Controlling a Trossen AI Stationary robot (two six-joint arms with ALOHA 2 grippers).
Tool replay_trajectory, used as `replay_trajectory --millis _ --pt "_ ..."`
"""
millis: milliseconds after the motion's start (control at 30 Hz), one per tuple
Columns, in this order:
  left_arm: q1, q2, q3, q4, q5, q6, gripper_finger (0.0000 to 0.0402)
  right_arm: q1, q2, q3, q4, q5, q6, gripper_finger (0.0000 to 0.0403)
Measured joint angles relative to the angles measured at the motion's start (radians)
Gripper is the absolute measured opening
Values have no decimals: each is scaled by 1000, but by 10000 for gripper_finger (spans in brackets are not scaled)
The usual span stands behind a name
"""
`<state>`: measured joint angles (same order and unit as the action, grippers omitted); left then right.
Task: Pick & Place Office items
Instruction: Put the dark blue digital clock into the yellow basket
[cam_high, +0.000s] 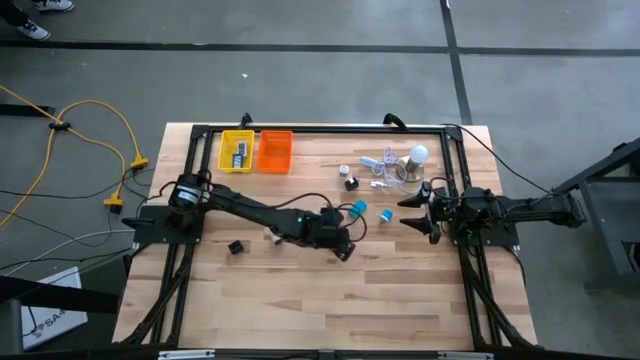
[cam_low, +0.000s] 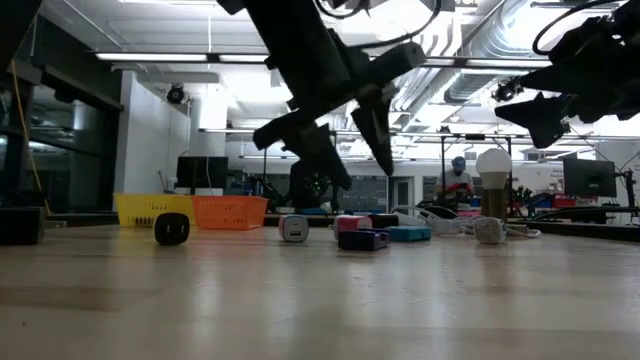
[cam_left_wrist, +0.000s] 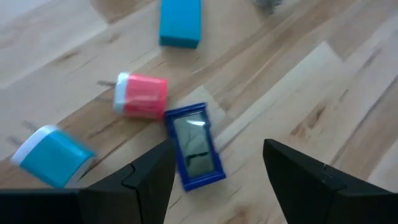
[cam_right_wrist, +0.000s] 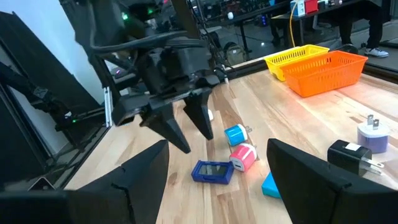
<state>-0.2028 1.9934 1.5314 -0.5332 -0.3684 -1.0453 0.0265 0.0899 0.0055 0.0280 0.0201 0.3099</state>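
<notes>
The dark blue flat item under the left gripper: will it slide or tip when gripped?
The dark blue flat item lies flat on the table, so tipping seems unlikely. Its glossy face may be slippery. The open left gripper hangs above it; the pink piece touching its corner could get nudged.

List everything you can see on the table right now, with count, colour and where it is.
Yellow basket: 1, far left edge, holds small items.
Orange basket: 1, right of the yellow one.
Dark blue case: 1, flat, under the left gripper.
Pink-white plug: 1, touching the case.
Light-blue plug and block: 1 each, beside the pink one.
Black pieces: 2, one left of centre, one near the cable.
White-grey plugs: 2, one by the left arm, one near the cable.
Bulb: 1, white, far right.
Cable: 1, white, by the bulb.
Left gripper: open, above the case.
Right gripper: open, raised at right.
</notes>
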Motion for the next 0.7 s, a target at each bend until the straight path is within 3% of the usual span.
replay_trajectory --millis 400,700 --pt "9 17 -2 -38 47 -59 234 0 8 0 3 3 0 259" --pt "9 38 0 24 84 -54 234 0 8 0 3 3 0 259"
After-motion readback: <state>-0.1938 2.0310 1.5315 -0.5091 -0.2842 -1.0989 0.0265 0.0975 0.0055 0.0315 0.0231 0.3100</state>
